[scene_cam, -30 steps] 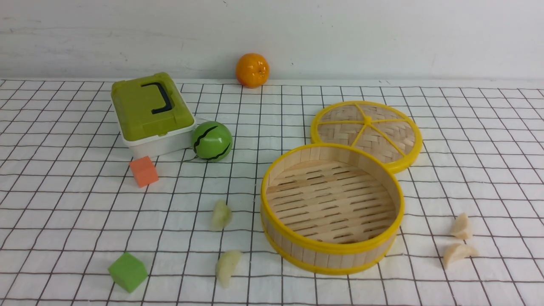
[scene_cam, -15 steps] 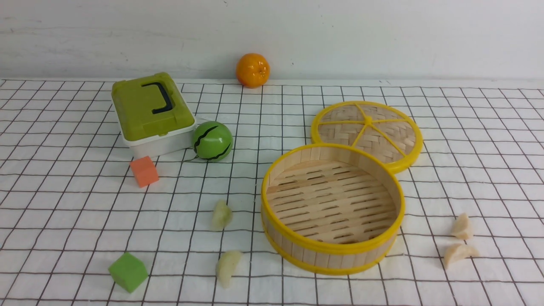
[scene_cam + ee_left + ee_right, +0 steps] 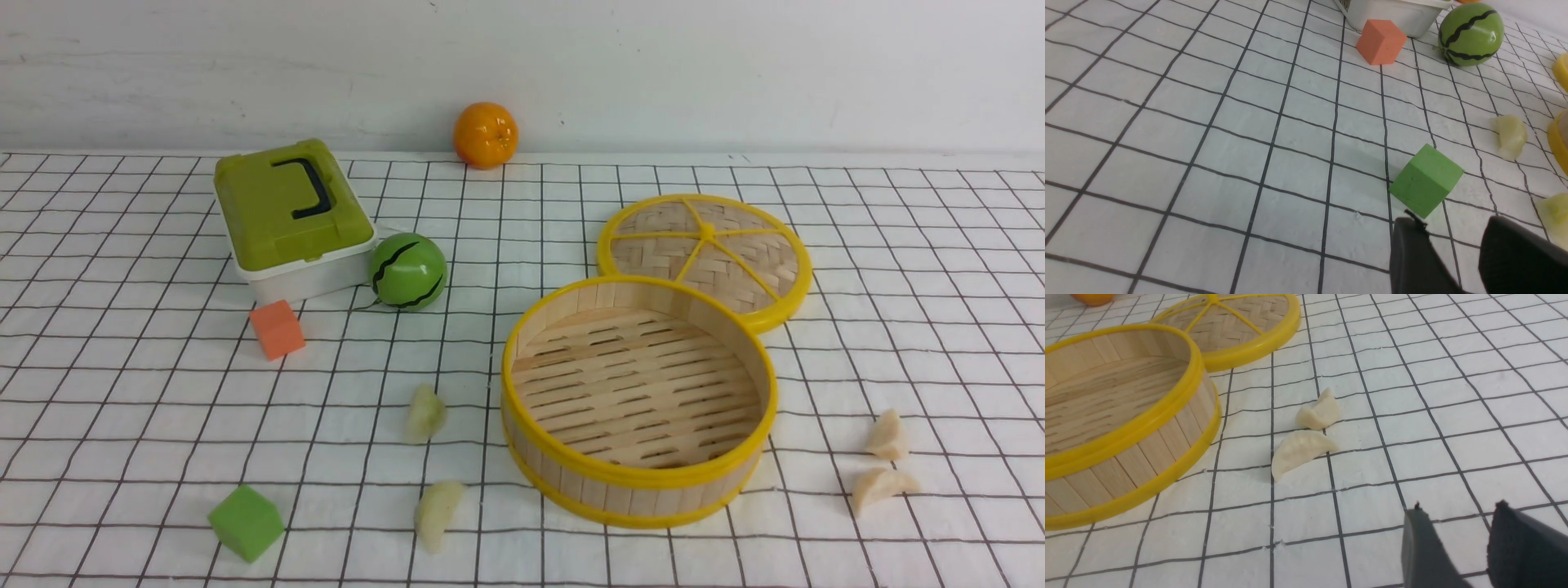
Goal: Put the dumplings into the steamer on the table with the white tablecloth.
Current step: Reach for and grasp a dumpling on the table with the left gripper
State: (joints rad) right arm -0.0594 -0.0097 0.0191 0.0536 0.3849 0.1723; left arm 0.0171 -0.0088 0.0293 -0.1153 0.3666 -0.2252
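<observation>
The bamboo steamer point(image 3: 637, 490) stands empty on the white grid tablecloth point(image 3: 122, 408). Two pale greenish dumplings point(image 3: 425, 413) point(image 3: 438, 513) lie to its left, two cream dumplings point(image 3: 887, 435) point(image 3: 880, 487) to its right. No gripper shows in the front view. In the left wrist view my left gripper point(image 3: 1453, 228) is open and empty over the cloth, near the green cube point(image 3: 1426, 179); a greenish dumpling point(image 3: 1511, 136) lies beyond. In the right wrist view my right gripper point(image 3: 1457, 514) is open and empty, short of the cream dumplings point(image 3: 1319, 412) point(image 3: 1298, 451) beside the steamer point(image 3: 1159, 453).
The flat woven lid point(image 3: 706, 257) lies behind the steamer. A green-lidded box point(image 3: 286, 212), a green striped ball point(image 3: 407, 271), an orange cube point(image 3: 277, 328) and a green cube point(image 3: 245, 523) sit on the left. An orange point(image 3: 485, 135) rests by the back wall.
</observation>
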